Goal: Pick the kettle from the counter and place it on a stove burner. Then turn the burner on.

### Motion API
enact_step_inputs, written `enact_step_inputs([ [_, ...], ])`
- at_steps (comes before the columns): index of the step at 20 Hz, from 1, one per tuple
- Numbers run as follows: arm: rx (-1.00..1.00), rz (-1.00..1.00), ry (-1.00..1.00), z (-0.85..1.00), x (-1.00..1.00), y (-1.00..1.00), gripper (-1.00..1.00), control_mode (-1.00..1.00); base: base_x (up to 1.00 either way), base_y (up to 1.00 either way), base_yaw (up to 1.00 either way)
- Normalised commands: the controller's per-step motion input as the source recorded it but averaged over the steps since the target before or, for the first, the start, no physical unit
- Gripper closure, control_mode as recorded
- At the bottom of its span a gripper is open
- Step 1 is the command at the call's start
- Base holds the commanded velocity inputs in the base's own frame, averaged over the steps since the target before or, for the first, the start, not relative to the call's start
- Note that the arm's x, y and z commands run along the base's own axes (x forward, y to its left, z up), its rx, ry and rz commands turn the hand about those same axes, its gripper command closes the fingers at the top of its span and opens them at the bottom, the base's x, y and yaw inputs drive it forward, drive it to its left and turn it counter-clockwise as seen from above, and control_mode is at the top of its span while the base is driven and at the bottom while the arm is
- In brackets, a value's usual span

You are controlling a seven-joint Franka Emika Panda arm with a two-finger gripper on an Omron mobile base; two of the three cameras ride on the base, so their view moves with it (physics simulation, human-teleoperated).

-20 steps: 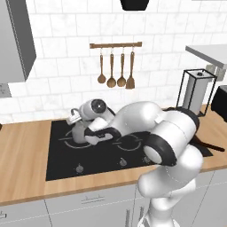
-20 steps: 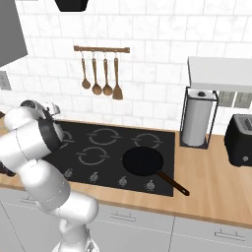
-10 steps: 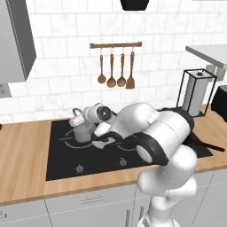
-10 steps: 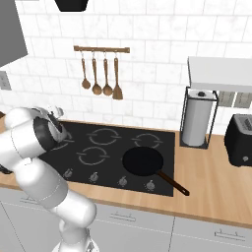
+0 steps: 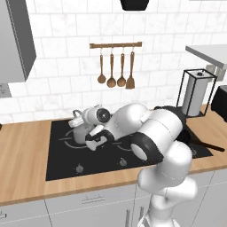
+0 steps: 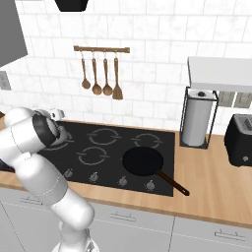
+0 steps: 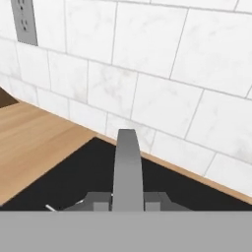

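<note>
kettle (image 5: 80,130) has shifted slightly left over half a second and now sits on the cooktop's rear-left stove burner (image 5: 75,137). pincer (image 5: 91,133) pinched on its handle. release seems next, then the knob.

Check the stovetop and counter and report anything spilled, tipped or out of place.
Nothing stands out. The kettle sits upright over the cooktop in the shut claw; the frying pan lies flat, and no spill shows.

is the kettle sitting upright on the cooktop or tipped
Upright, as far as shows: in the left base view the kettle stands on the black cooktop, body below, handle on top. The arm hides part of it.
</note>
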Motion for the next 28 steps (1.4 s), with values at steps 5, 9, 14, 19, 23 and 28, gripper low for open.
enact_step_inputs([
  [5, 0.06, 0.02, 0.01, 0.0, 0.12, 0.0, 1.0, -1.0, 0.0, 0.0, 0.0],
  [9, 0.12, 0.04, 0.0, 0.0, 0.04, 0.0, 1.0, -1.0, 0.0, 0.0, 0.0],
  [14, 0.08, 0.06, 0.06, -0.03, 0.0, 0.0, 1.0, -1.0, 0.0, 0.0, 0.0],
  [19, 0.02, 0.06, 0.03, 0.0, 0.0, 0.0, 1.0, -1.0, 0.0, 0.0, 0.0],
  [23, 0.01, 0.04, 0.01, -0.12, 0.0, 0.0, 1.0, -1.0, 0.0, 0.0, 0.0],
  [28, 0.0, 0.02, 0.03, -0.38, 0.0, 0.0, 1.0, -1.0, 0.0, 0.0, 0.0],
])
